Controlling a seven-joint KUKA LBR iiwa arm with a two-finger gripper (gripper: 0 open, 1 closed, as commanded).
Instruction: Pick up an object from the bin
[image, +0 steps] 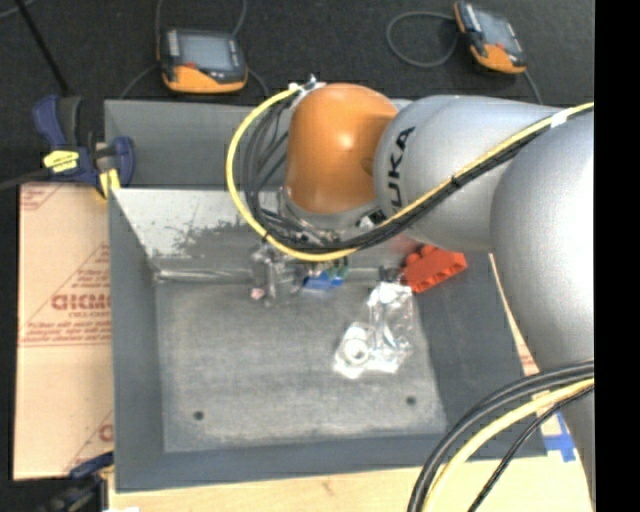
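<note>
view: camera view
fingers (268, 283): low by the back wall of the bin (300, 400); apart or together, cannot tell
blue piece (320, 282): just beside fingers, view's right; nearest, likely target
clear wrapper (377, 335): farther right, frontward, lying slantwise
red block (434, 268): well right

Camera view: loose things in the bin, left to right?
small blue piece → crumpled clear plastic packet → red-orange block
</note>
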